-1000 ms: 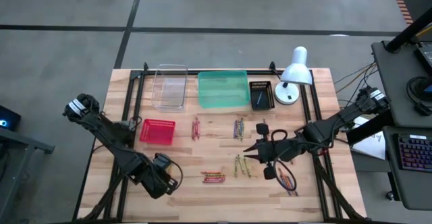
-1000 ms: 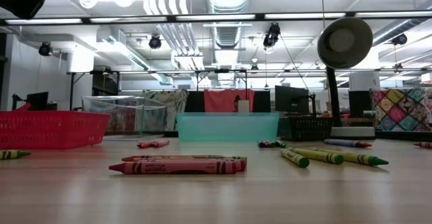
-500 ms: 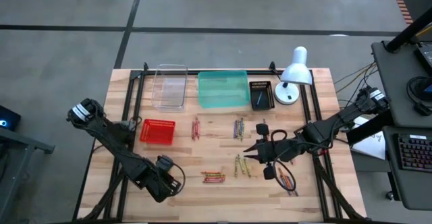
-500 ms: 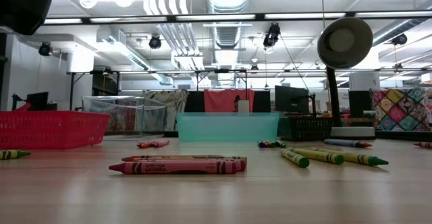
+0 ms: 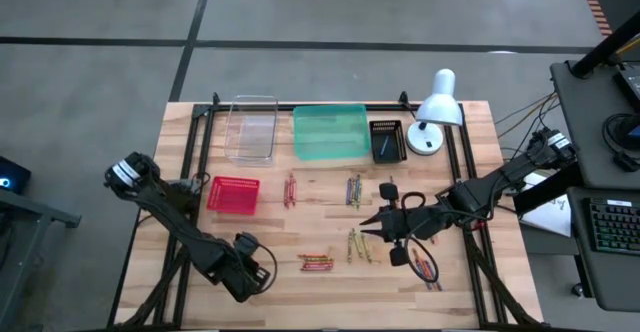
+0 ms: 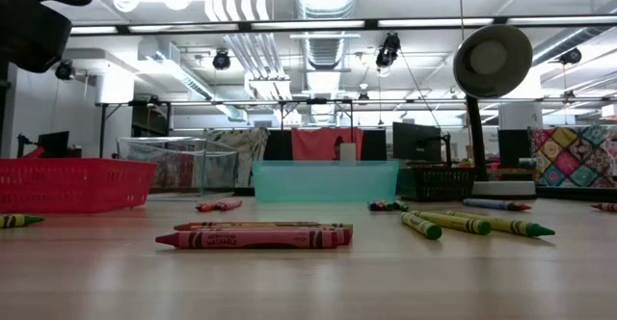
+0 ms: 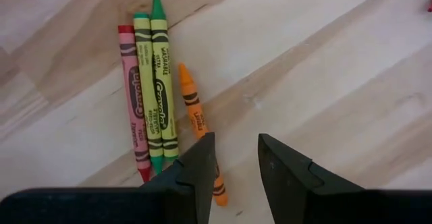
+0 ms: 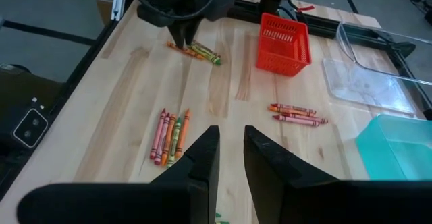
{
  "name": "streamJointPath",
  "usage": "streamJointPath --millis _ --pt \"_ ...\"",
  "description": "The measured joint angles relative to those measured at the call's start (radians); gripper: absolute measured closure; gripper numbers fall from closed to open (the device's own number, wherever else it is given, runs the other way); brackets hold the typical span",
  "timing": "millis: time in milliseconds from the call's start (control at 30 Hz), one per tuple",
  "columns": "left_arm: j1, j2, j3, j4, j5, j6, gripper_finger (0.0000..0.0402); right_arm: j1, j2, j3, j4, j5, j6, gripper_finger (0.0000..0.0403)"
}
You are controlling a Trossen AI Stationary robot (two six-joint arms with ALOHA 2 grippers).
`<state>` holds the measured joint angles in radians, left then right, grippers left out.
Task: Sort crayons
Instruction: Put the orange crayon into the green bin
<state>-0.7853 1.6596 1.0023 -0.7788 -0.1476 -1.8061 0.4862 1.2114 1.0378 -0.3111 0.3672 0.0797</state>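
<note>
Over the last second the left arm has drifted a little along the near left corner of the table [image 5: 200,302], carrying the left gripper [image 7: 236,158] over a small bunch of crayons [image 7: 154,96] there; the right arm has not moved. This looks like lining up for a pick, with nothing lifted yet. The left gripper hangs above the wood with its fingers parted by a narrow gap, empty, one tip just over the orange crayon [image 7: 196,119]. Beside it lie two yellow-green sticks and a red one, touching side by side. The right gripper [image 8: 229,158] waits over the table's right half, fingers slightly apart, holding nothing. Other crayon groups [image 5: 316,262] are scattered across the middle of the table.
</note>
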Motion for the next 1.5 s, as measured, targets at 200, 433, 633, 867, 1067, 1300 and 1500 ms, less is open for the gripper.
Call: streamJointPath --millis 200,433,633,867,1067,1300,1500 --pt "0.000 0.021 0.000 -0.004 0.000 0.000 0.0306 0.000 0.000 0.000 0.001 0.000 0.000 0.0344" --pt "-0.002 0.038 -0.002 -0.008 0.000 0.000 0.0306 0.000 0.000 0.000 0.002 0.000 -0.001 0.0344" --pt "-0.006 0.070 -0.003 -0.008 0.000 0.000 0.0306 0.000 0.000 0.000 0.002 0.000 -0.001 0.0344" --pt "-0.010 0.098 -0.003 0.003 0.029 0.001 0.0306 0.000 0.000 0.000 0.003 0.000 -0.001 0.0344" --pt "-0.013 0.104 -0.003 0.018 0.026 0.002 0.0313 0.000 0.000 0.000 0.007 0.001 -0.001 0.0344" --pt "-0.012 0.104 -0.003 0.035 0.026 0.008 0.0357 0.000 0.000 0.000 0.007 0.001 -0.001 0.0344" --pt "-0.012 0.105 -0.003 0.062 0.026 0.013 0.0396 0.000 0.000 0.000 0.007 0.001 -0.001 0.0344"
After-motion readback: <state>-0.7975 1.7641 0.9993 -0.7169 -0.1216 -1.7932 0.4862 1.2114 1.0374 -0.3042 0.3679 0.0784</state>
